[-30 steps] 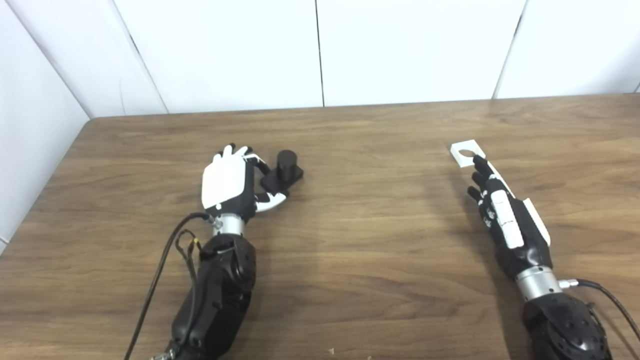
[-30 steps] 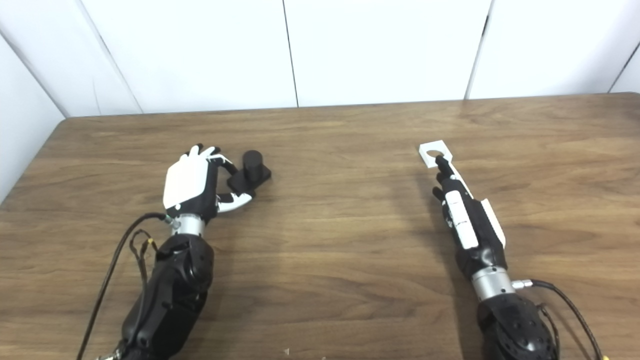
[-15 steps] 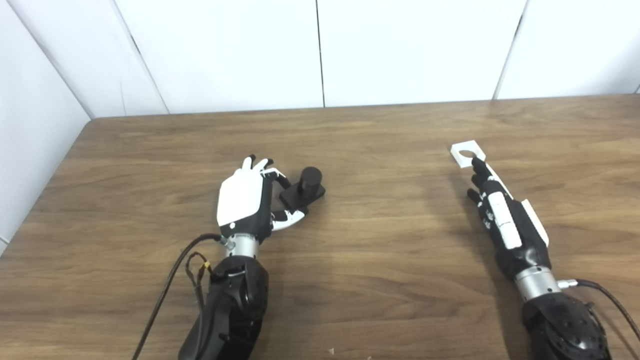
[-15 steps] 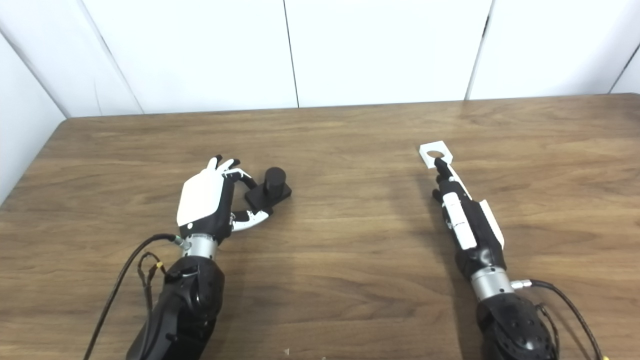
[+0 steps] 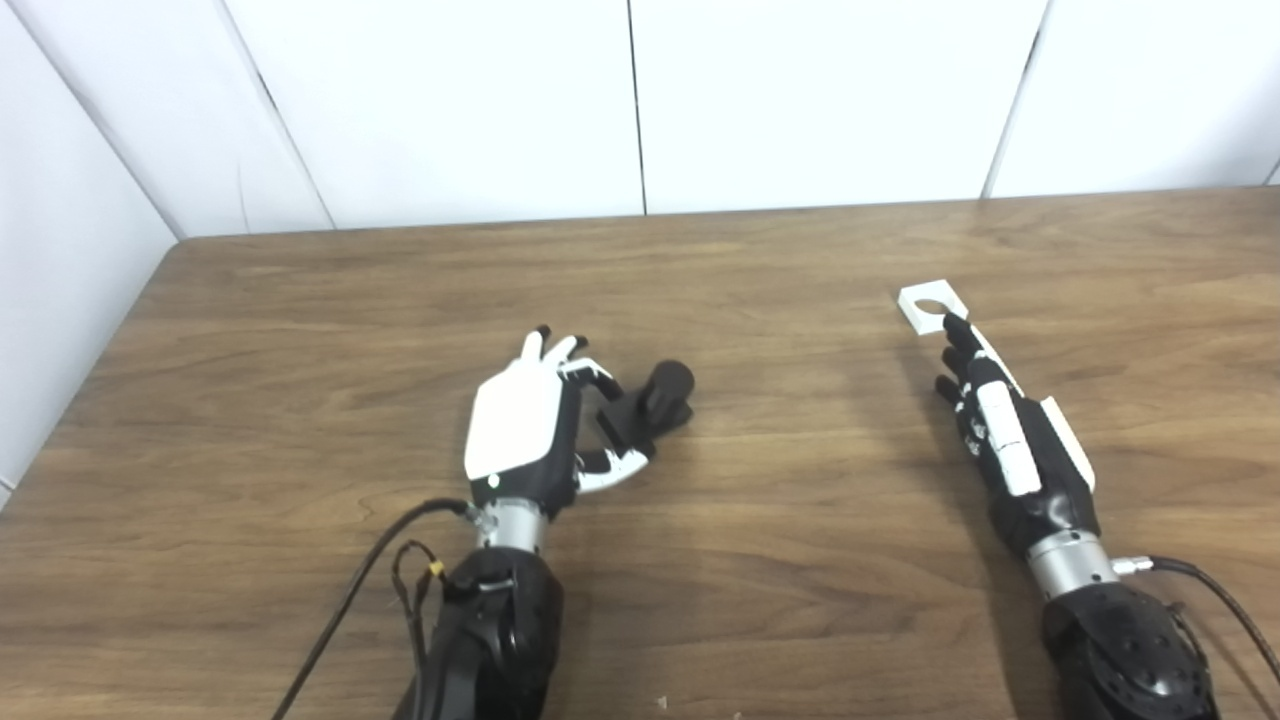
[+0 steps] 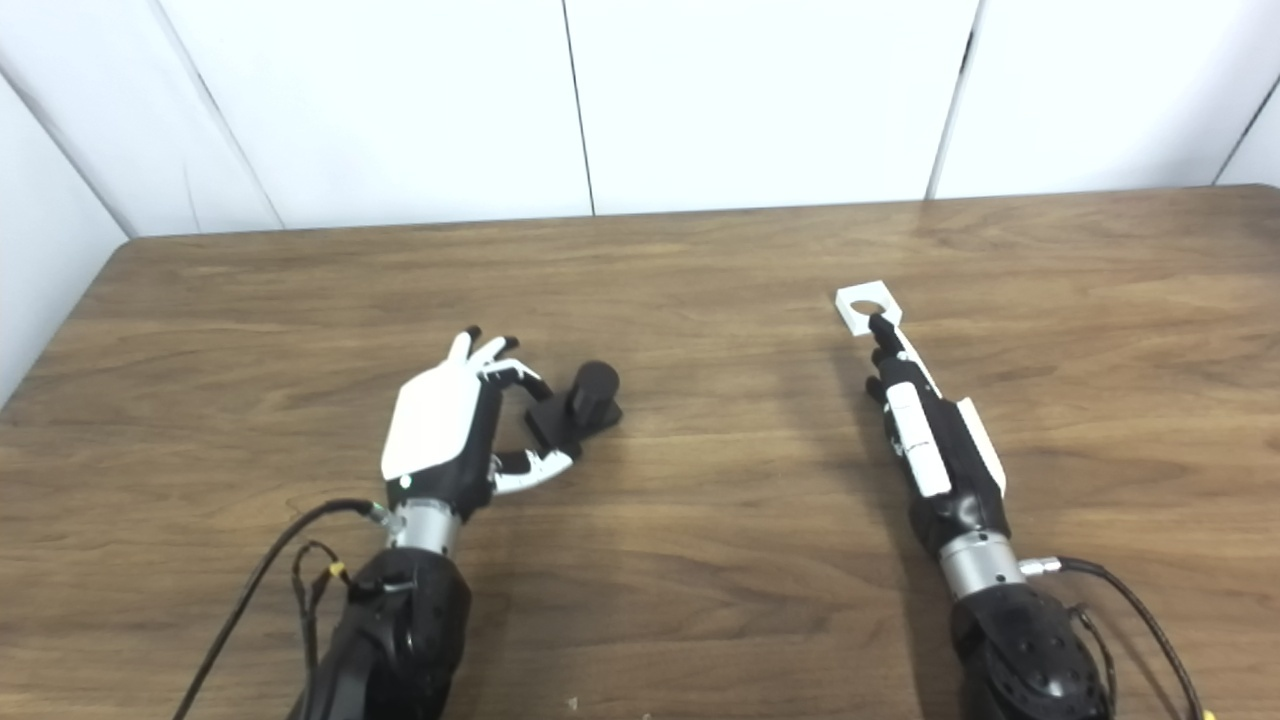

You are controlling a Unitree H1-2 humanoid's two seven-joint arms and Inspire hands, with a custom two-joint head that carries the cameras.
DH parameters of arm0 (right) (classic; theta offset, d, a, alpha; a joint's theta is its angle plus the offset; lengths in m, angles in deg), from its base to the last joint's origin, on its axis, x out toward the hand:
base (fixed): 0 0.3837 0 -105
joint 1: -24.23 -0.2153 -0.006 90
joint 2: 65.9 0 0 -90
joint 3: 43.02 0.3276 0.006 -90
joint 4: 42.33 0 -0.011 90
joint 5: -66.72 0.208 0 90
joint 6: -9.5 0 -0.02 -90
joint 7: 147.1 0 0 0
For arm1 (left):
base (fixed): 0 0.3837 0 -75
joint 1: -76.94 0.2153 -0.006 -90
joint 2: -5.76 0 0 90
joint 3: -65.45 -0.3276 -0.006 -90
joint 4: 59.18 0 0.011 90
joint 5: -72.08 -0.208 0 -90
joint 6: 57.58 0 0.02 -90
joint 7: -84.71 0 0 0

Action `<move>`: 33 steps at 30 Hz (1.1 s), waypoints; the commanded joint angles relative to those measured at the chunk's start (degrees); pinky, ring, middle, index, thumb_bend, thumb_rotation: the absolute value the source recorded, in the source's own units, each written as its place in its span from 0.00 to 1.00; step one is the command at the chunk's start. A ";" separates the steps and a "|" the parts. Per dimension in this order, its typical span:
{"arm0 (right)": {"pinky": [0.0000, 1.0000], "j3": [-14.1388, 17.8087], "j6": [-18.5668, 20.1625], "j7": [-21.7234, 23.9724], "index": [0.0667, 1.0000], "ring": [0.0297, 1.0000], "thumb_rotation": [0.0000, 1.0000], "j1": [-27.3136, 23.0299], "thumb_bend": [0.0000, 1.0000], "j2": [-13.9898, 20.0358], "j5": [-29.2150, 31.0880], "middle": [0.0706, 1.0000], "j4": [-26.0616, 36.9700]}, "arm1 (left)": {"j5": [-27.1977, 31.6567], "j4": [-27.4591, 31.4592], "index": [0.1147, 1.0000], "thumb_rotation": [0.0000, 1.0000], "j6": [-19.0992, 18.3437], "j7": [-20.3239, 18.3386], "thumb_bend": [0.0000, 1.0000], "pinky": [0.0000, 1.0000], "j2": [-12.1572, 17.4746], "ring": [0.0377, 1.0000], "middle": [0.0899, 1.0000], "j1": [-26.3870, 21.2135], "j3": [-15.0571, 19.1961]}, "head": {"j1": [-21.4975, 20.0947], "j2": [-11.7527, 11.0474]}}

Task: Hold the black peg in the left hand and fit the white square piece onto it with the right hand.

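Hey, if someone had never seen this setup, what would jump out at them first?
Probably the left hand near the middle of the wooden table, pinching the square base of the black peg, which leans to the right. Next, the right hand on the right side, stretched out flat with its fingertips near the white square piece, whose round hole faces up.

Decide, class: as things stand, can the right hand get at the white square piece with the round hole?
Probably yes: the right hand already has its fingertips near the white square piece, with nothing in between.
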 commanded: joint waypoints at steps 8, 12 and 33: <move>0.98 0.05 -1.11 -0.13 0.96 1.00 0.92 0.26 0.59 -0.85 0.59 1.00 -0.55 | -0.62 -0.43 0.50 0.23 3.14 2.39 0.56 0.93 -0.99 1.00 0.90 -0.93 0.67 | -0.40 0.06; 0.98 0.06 -1.12 0.27 0.96 1.00 0.92 0.25 0.57 -0.73 0.95 1.00 -0.31 | -0.45 -1.24 0.50 0.22 2.79 2.31 0.55 0.96 -1.42 1.00 0.90 -0.80 1.23 | -0.65 0.15; 0.99 -0.42 -0.17 -0.08 0.96 1.00 0.94 -0.39 0.59 -0.39 -0.65 1.00 0.25 | -0.30 4.38 0.52 0.25 5.13 1.17 0.55 0.94 -3.02 1.00 0.89 6.54 -1.14 | -2.04 0.57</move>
